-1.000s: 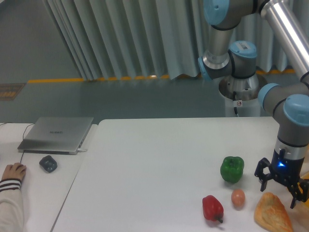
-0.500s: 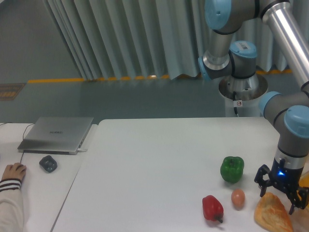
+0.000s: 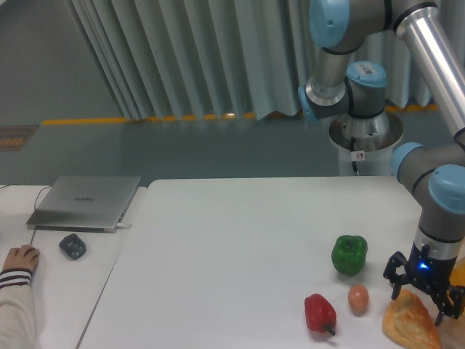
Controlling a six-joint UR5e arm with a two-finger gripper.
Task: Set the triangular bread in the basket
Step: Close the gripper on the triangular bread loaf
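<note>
The triangular bread (image 3: pixel 409 323) lies flat at the table's front right corner, golden-brown and flaky, partly cut off by the frame's bottom edge. My gripper (image 3: pixel 421 299) hangs slightly tilted over its upper end, fingers spread open on either side of the pastry's top, close to or touching it. Only a small orange sliver of the basket (image 3: pixel 459 273) shows at the right edge, behind the gripper's wrist.
A green pepper (image 3: pixel 349 254), a small tan egg (image 3: pixel 358 297) and a red pepper (image 3: pixel 320 313) sit just left of the bread. A laptop (image 3: pixel 87 201), a mouse (image 3: pixel 72 246) and a person's hand (image 3: pixel 19 257) are at the far left.
The gripper has dropped lower over the bread's upper end. The bread and the peppers have stayed put.
</note>
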